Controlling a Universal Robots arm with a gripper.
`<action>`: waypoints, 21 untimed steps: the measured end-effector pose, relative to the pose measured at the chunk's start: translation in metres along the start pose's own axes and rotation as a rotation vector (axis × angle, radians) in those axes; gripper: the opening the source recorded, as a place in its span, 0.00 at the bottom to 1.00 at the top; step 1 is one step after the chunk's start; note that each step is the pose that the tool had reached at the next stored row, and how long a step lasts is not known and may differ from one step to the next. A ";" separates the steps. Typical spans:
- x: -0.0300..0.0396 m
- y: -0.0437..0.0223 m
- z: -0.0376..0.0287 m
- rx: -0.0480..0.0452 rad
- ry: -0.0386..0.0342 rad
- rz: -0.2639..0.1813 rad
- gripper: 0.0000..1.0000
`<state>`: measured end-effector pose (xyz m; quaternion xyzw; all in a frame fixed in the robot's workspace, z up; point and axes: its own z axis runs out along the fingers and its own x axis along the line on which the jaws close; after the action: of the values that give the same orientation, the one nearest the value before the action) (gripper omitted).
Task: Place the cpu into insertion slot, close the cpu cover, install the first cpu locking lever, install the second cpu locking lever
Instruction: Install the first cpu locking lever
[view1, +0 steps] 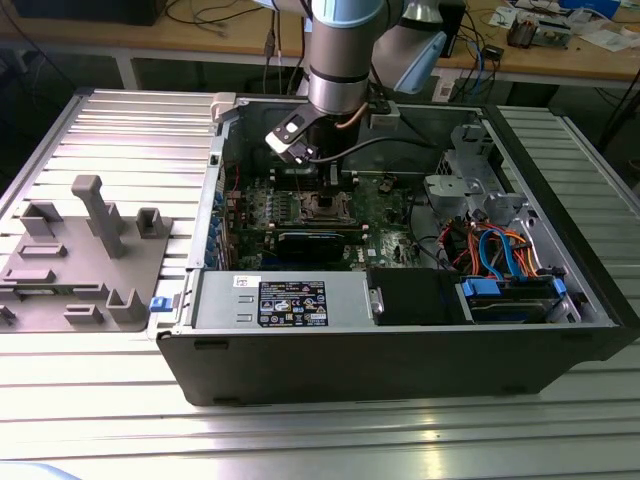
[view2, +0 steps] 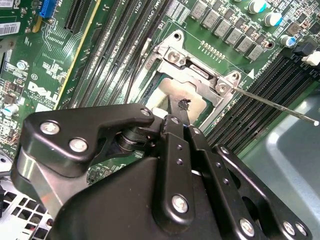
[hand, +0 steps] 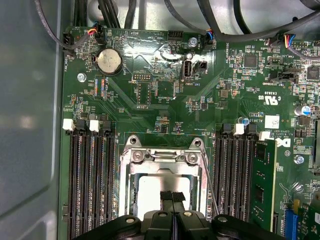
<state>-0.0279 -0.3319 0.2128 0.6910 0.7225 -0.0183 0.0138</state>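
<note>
Exterior view: desk (view1: 90, 420) carries an open PC case (view1: 400, 360), and the arm (view1: 345, 50) reaches down into it over the slot (view1: 325, 207). One arm only, so no question of which is nearer.

The first wrist view looks flat onto the board (hand: 150, 115). The tool (hand: 172, 196) is clenched: tips pressed together, nothing visible between them.

The slot sits between the two banks of memory slots. The cover (hand: 161, 169) looks folded down over it, frame flat, with its window showing the cpu (hand: 147, 192) already seated inside.

Key relation: the cpu is directly under the tool tips. The tips come in over the window's edge on the tool's side, on or just above the chip. I can't tell whether they make contact. The chip is square, so it has no long axis to line up.

In the second wrist view, a thin lever (view2: 275, 105) runs from the slot's corner out across the memory slots, away from the tool. I judge it unlatched.
</note>
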 end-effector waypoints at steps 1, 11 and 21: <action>0.0000 0.0000 0.0000 0.0000 -0.0001 0.000 0.11; -0.0007 0.0000 -0.0144 0.0000 -0.0001 0.000 0.11; -0.0011 0.0000 -0.0240 -0.0003 -0.0004 -0.005 0.11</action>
<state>-0.0277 -0.3319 0.2368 0.6890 0.7243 -0.0184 0.0140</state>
